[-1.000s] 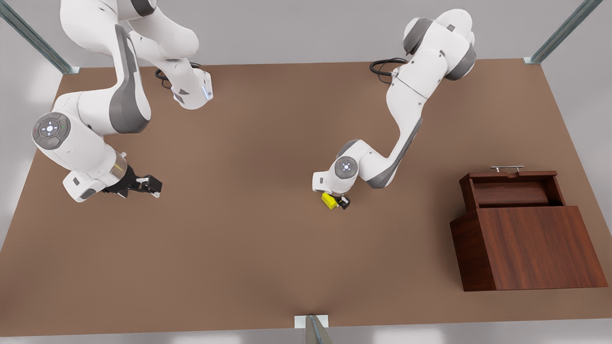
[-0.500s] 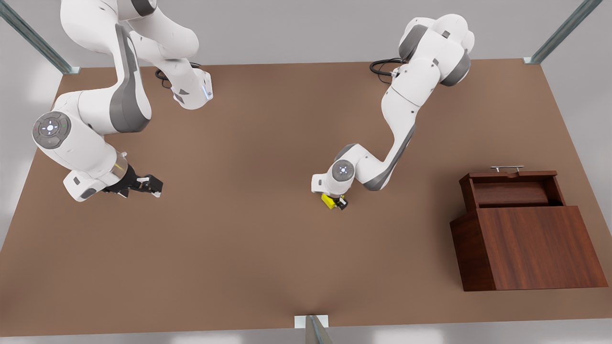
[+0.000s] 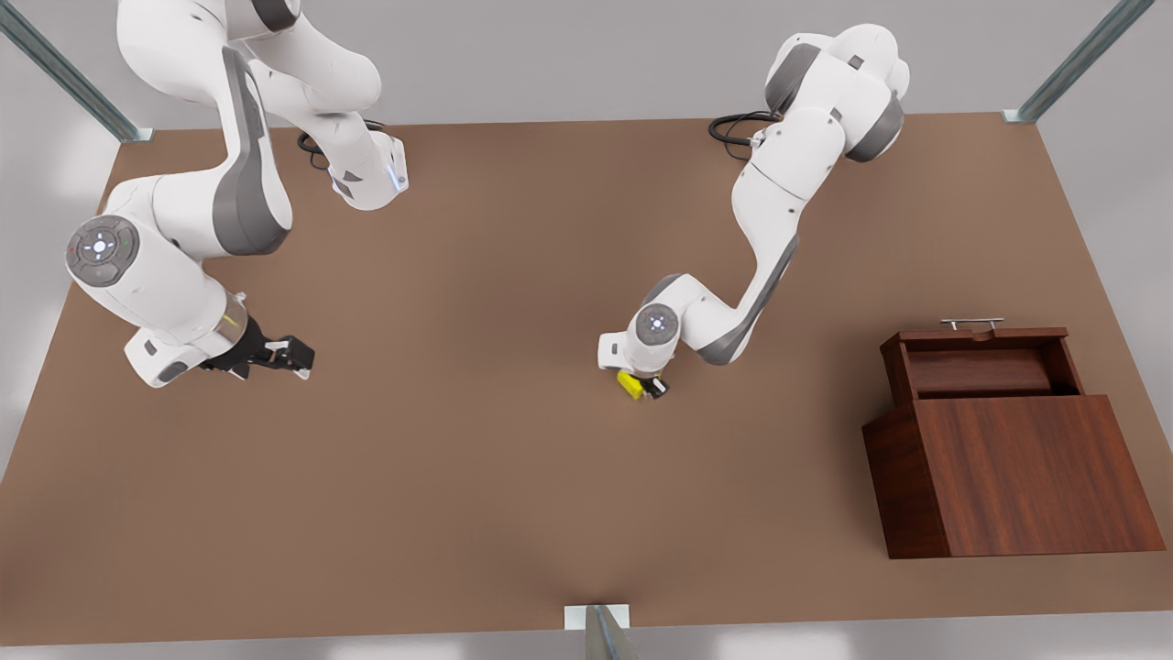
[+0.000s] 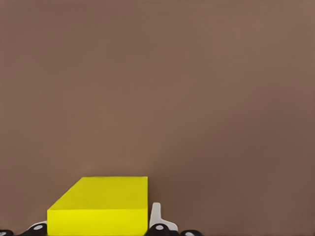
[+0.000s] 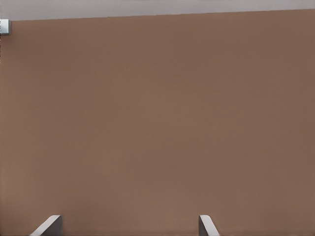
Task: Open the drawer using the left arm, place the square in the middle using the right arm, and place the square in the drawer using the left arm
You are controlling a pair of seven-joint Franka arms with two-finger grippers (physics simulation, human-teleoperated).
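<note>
Now, in the front view, the left end effector [image 3: 652, 389] is low over the middle of the table [image 3: 476, 477], its fingers around the square [image 3: 630, 385], which sits at or just above the tabletop. The square lies well apart from the cabinet [image 3: 1017, 477] at the front view's right, whose drawer [image 3: 985, 362] is pulled out with its silver handle [image 3: 971, 323] facing away from the camera. That open drawer suggests the first step is done, and the square's central spot suits a handover point that both arms can reach. The right end effector [image 3: 295, 353] hangs over bare table at the front view's left, well apart from the square, and waits; it looks parked there so as not to crowd the other arm.

From the left wrist view, the square [image 4: 101, 205] sits close under the camera with the left end effector's fingertips [image 4: 156, 219] flanking it, so the fingers are narrowed to the cube's width and appear to grip it, though the contact itself is hard to confirm. The table stretches plain beyond.

From the right wrist view, two pale fingertips [image 5: 208, 226] stand wide apart with nothing between them, over brown table, so the right end effector [image 5: 129, 227] is spread and carries nothing.

By my reading, the step in hand is the left arm's pick-up, with the carry to the drawer yet to come.
</note>
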